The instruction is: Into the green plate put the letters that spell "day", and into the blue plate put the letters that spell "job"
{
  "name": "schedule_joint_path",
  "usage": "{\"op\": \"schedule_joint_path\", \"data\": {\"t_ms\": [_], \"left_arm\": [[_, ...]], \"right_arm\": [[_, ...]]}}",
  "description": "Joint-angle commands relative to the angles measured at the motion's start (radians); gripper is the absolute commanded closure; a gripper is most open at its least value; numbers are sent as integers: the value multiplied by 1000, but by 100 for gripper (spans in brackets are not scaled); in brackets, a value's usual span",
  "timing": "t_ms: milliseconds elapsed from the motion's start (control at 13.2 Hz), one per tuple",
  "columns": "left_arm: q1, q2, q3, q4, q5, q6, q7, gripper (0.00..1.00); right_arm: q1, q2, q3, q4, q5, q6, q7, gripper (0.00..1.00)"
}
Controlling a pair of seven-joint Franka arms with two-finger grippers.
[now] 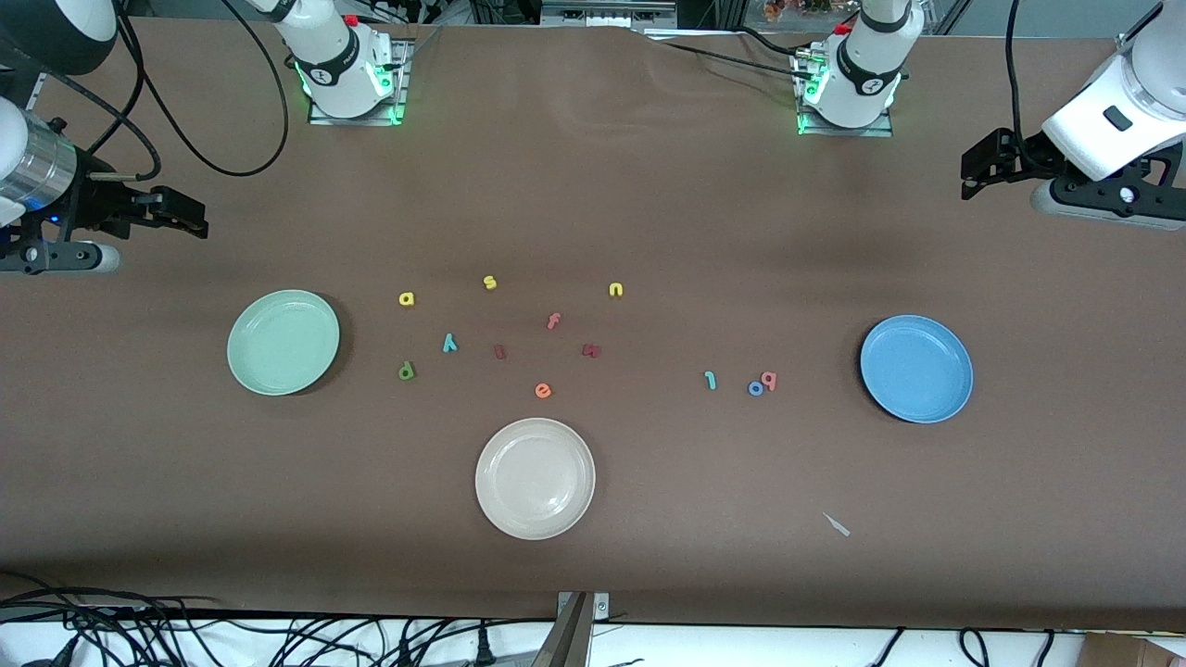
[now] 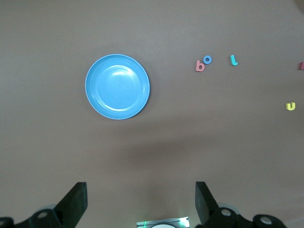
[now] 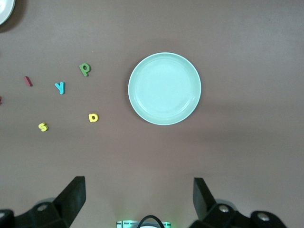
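The left tool hung above the worktop at the left arm's end, fingers apart and holding nothing, the blue plate well clear of it. Beside that plate lay the teal "l", blue "o" and red "b". The right tool, also spread wide, hung near the green plate, with the yellow "a", teal "y" and green "d" beside the plate.
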Motion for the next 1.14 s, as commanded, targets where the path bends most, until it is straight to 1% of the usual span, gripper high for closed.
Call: {"op": "schedule_joint_path", "data": {"t_ms": [0, 606, 1061], "left_arm": [[0, -4, -5, 16, 17, -19, -7, 0], [1, -4, -2, 17, 17, -19, -5, 0], [67, 10, 23, 17, 13, -16, 7, 0]], "right_arm": [[0, -7, -1, -6, -3, -8, -13, 0], [0, -7, -1, -6, -3, -8, -13, 0], [0, -7, -1, -7, -3, -8, -13, 0]]}}
